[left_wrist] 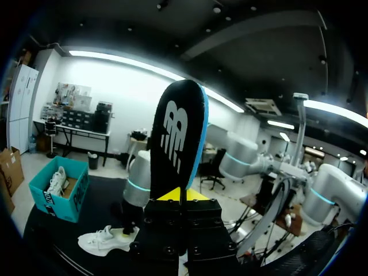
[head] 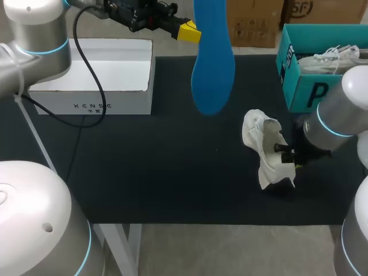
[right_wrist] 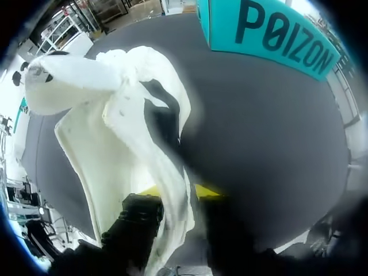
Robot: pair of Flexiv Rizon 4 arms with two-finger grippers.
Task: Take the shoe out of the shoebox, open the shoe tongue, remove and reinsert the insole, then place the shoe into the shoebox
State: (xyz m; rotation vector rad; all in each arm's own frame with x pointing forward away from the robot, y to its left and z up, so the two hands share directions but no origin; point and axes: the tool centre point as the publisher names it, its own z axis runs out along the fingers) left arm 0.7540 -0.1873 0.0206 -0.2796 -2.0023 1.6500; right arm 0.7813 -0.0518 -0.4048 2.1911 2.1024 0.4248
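While the left gripper point(head: 188, 31) pinches the blue insole point(head: 213, 63) by its side edge, so that it hangs long axis downward above the table, the white shoe point(head: 265, 146) sits below and to its right, its wall clamped by the right gripper point(head: 291, 159).

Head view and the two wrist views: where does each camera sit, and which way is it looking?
Head view: fixed above and behind the robot, looking down on the black table; both arms enter, with the left gripper and right gripper.
Left wrist view: on the left wrist, looking out along its gripper, shut on the blue foam insole.
Right wrist view: on the right wrist, facing the white fabric shoe it grips; yellow tips show.
Shared: all three show the shoe and the teal cardboard shoebox.
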